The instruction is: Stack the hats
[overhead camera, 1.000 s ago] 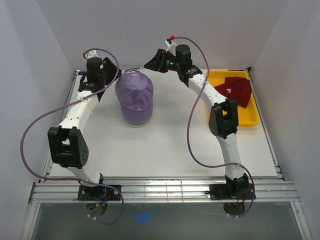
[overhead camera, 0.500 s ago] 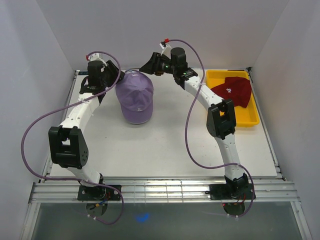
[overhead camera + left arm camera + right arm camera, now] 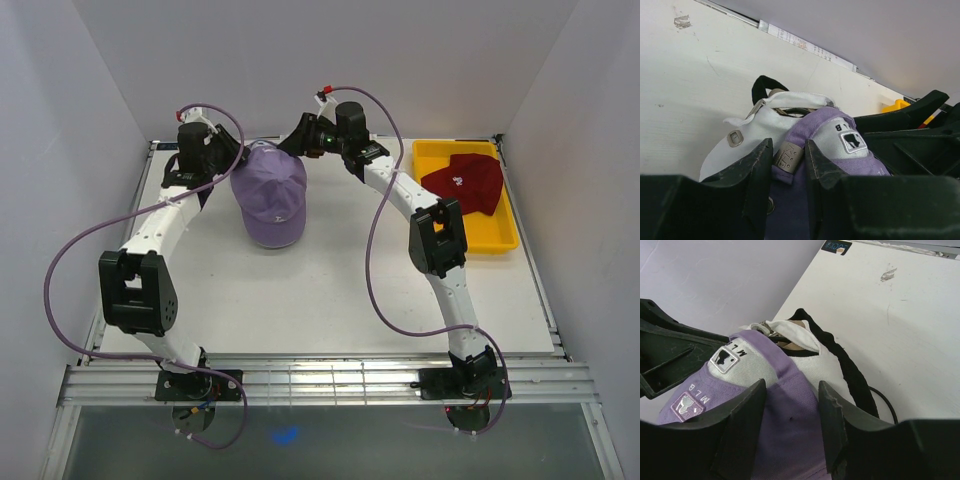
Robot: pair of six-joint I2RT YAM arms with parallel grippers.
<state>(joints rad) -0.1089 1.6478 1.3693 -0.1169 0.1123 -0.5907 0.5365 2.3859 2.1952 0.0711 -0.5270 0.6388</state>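
- With left gripper (image 3: 788, 145), jaws narrow, pinching rear strap buckle of lavender cap (image 3: 270, 195).
- With right gripper (image 3: 791, 385), jaws half apart, straddling same cap's rear crown; grip not discernible.
- Lavender cap atop white cap (image 3: 755, 127) and black cap (image 3: 851, 372), far centre of table (image 3: 330, 300).
- Red cap (image 3: 468, 180) apart, in tray (image 3: 503, 240).
- Judged soft, light, floppy: best taken at strap or stiff brim.

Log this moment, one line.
stack: purple cap on top | left end effector: astride its buckle | right end effector: astride its rear | red cap: in tray
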